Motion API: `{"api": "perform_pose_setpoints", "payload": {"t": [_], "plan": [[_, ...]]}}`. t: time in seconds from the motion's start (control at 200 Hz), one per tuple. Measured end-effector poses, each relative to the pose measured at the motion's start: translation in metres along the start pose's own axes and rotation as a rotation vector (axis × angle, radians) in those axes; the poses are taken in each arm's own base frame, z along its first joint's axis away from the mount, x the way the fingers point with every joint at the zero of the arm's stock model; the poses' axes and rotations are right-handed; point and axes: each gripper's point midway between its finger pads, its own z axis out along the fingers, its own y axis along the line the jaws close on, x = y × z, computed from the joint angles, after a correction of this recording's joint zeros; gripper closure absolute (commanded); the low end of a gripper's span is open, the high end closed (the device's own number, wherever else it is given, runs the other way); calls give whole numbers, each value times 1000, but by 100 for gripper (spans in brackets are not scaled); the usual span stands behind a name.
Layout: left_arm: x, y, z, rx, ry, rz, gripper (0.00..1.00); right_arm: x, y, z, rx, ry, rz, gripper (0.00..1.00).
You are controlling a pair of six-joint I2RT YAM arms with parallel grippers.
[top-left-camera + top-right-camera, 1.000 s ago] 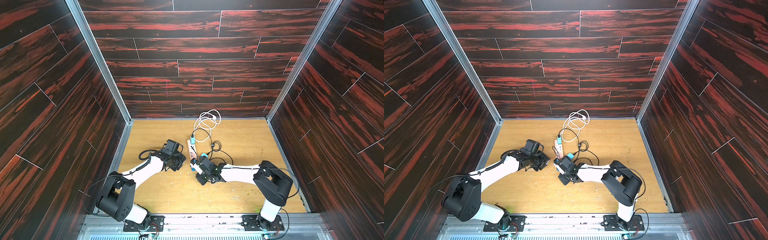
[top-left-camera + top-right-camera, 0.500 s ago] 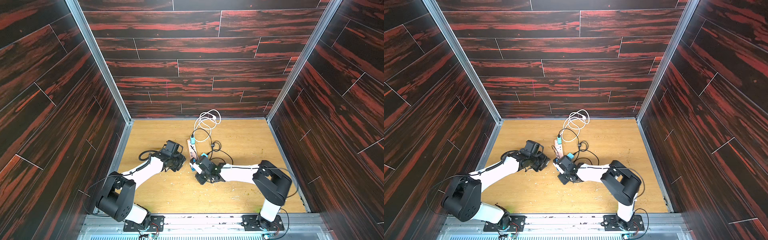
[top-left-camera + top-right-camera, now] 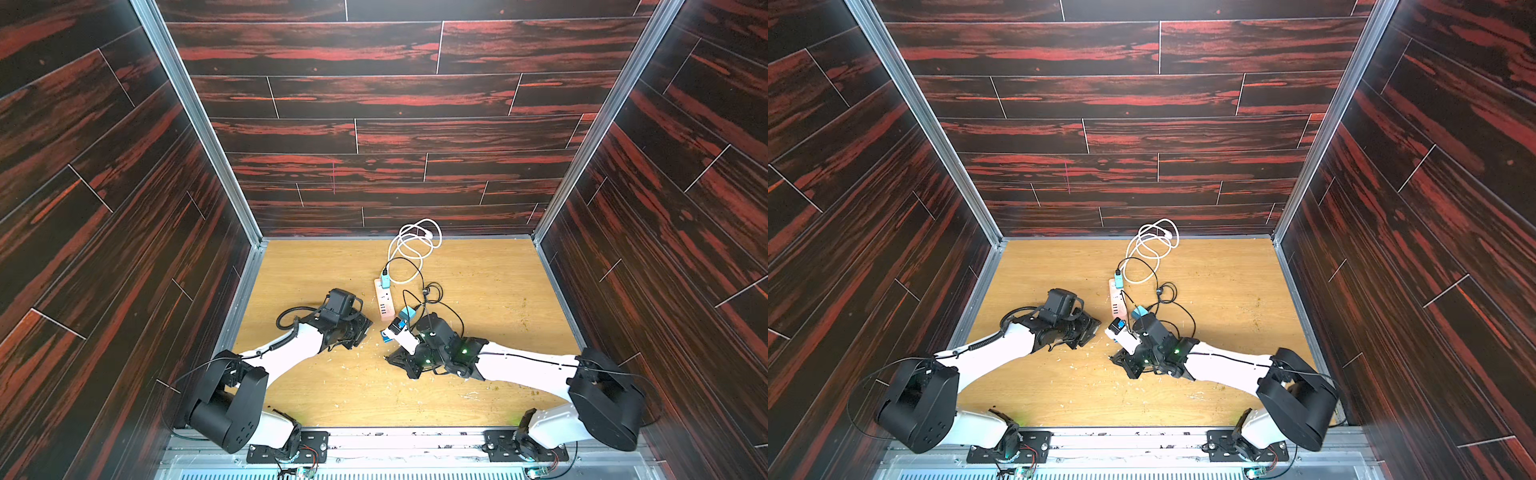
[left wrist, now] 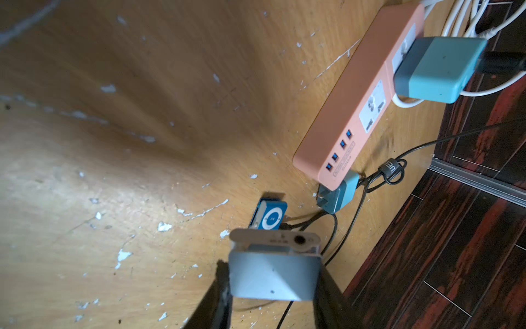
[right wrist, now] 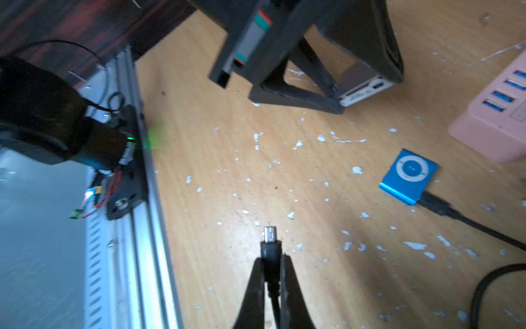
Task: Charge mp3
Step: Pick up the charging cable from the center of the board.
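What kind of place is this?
Probably a robot test booth, not a home: dark red wood-patterned wall panels box in a scratched light wooden tabletop, with two white-and-black robot arms bolted at its front.

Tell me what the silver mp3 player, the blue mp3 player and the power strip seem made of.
Silver mp3 player: likely brushed or anodised metal; dull grey sheen, crisp edges.
Blue mp3 player: probably anodised aluminium shell, satin glint, with white plastic control ring.
Power strip: matte pink plastic, soft rounded corners.

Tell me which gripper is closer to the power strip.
Left. The left gripper, holding a silver player, is near the power strip's USB end; the right gripper, pinching a plug, sits nearer the table's front edge.
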Motion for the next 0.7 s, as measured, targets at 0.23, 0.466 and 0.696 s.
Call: {"api": "perform_pose_setpoints", "payload": {"t": [0.23, 0.466, 0.696], "plan": [[5, -13, -17, 123, -7, 26, 100, 2, 28, -19, -134, -71, 4, 100], [8, -36, -39, 262, -25, 66, 100, -4, 45, -27, -230, -106, 7, 100], [11, -42, -52, 340, -34, 89, 100, -10, 43, -37, -314, -160, 55, 100]]}}
